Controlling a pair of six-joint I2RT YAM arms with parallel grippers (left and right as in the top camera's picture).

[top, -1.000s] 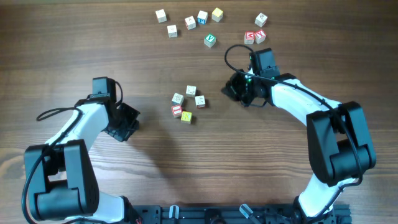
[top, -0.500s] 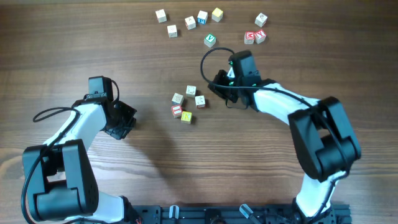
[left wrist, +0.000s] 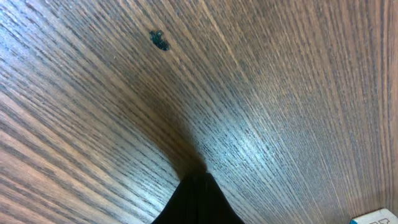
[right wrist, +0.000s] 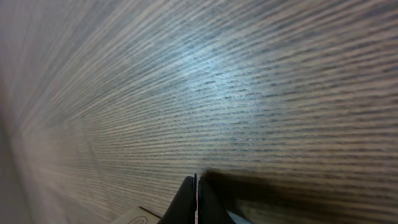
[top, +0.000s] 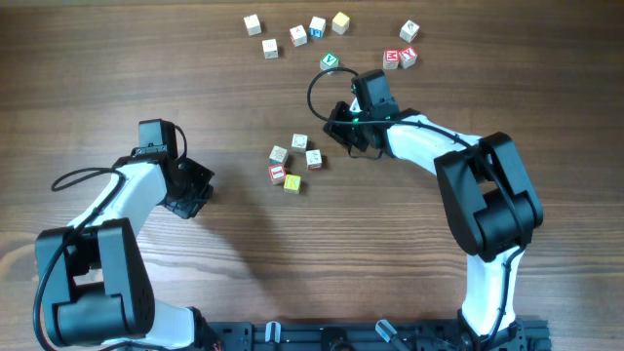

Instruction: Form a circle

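The overhead camera hangs above the desk [top: 244, 263] and looks straight down. It is far enough off to take in the left arm [top: 122, 195] and the right arm [top: 429, 146] from their bases at the near edge, and the scattered cubes [top: 297, 36] by the far edge. The left wrist camera sits just above the wood, looking down past the left gripper [left wrist: 198, 199], whose dark fingers meet in a point at the frame's bottom. The right wrist camera sits even lower, skimming the grain at a shallow angle past the right gripper [right wrist: 195, 200], and its picture is blurred. Each wrist view shares with the overhead the bare wood just ahead of its own gripper and a bit of a pale cube at the frame's edge.
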